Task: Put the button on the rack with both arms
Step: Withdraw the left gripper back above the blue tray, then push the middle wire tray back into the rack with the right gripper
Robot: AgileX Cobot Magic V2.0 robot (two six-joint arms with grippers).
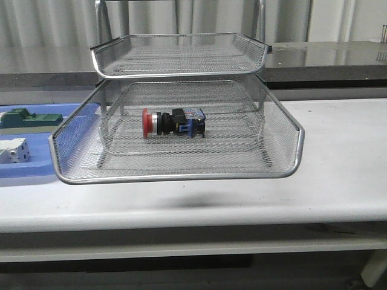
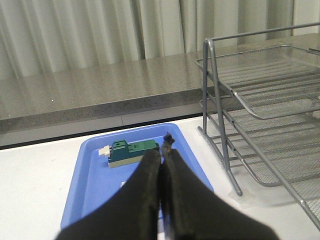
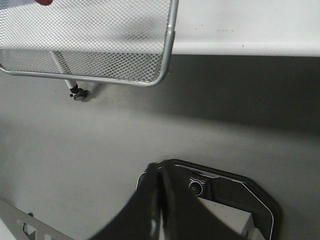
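Though the button (image 1: 173, 123) already sits inside the rack (image 1: 181, 175), lying on the mesh of a lower tier under the top tray, not quite done here tbh. Lies on its side, long axis running left-right: red mushroom head to the left, blue rear block to the right, roughly in the middle of that tier. No arm showing in the front view at all, so both well apart from the button. Left gripper (image 2: 161, 160) pressed together, fingertips touching, holding nothing, held level short of the blue tray (image 2: 90, 190), pointing towards it, left of the rack with the green block (image 2: 131, 152) out past the tips; rack frame off to its right. Right gripper (image 3: 156, 176) also closed up with nothing in it, out beyond the near edge of the table (image 3: 250, 25), looking at the floor, with the rack's near right corner and one foot in view. A sliver of red at the edge of that view, probably the button head, can't say for sure. From either hand the button lies inward, toward the rack's middle; hard to call which arm is nearer, maybe the right. Also a white block (image 1: 13, 151) on the near part of the blue tray. Guessing an arm still has to reach in for the button.
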